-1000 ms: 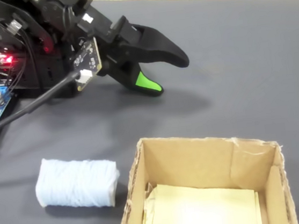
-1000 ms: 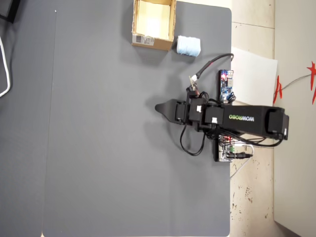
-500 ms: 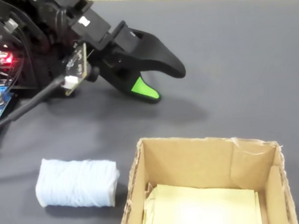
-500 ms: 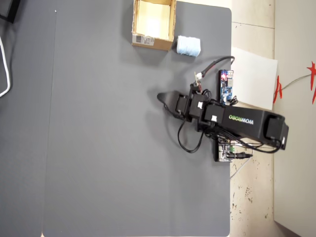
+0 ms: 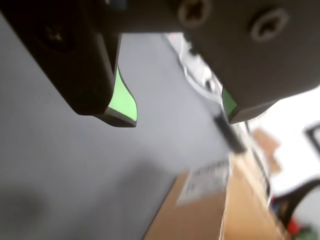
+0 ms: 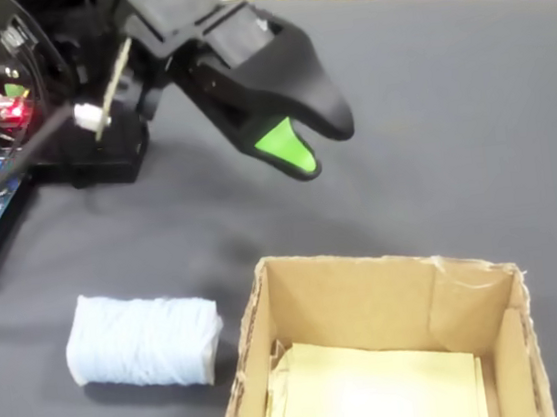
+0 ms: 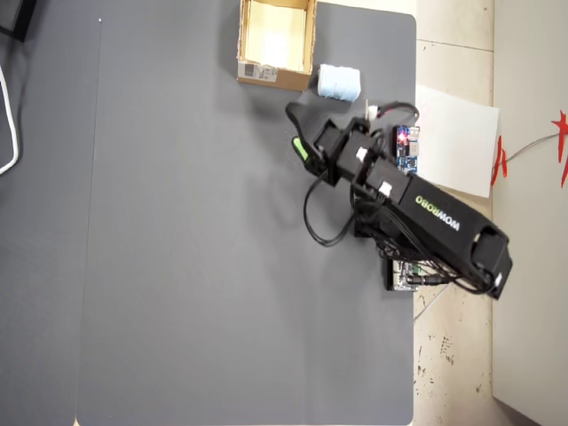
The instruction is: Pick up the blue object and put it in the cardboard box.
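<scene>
The blue object (image 6: 143, 341) is a pale blue soft roll lying on the dark mat just left of the cardboard box (image 6: 369, 297) in the fixed view. Overhead, the blue object (image 7: 338, 82) lies to the right of the cardboard box (image 7: 273, 76), almost touching it. My gripper (image 6: 320, 146) hangs above the mat behind both, open and holding nothing, with one green pad showing. From overhead the gripper (image 7: 295, 131) sits a little below the blue object and the box. In the wrist view the gripper (image 5: 177, 117) shows a wide gap between its green pads (image 5: 122, 100), with the cardboard box's labelled side (image 5: 205, 182) low on the right.
The arm's base with circuit boards (image 7: 406, 151) and cables (image 6: 12, 163) sits at the mat's right edge overhead. A white sheet (image 7: 457, 133) lies on the floor beyond it. A white cable (image 7: 7, 115) curves at the far left.
The arm has swung round toward the box and the blue object, and the gripper has risen off the mat. The blue object and box have not moved.
</scene>
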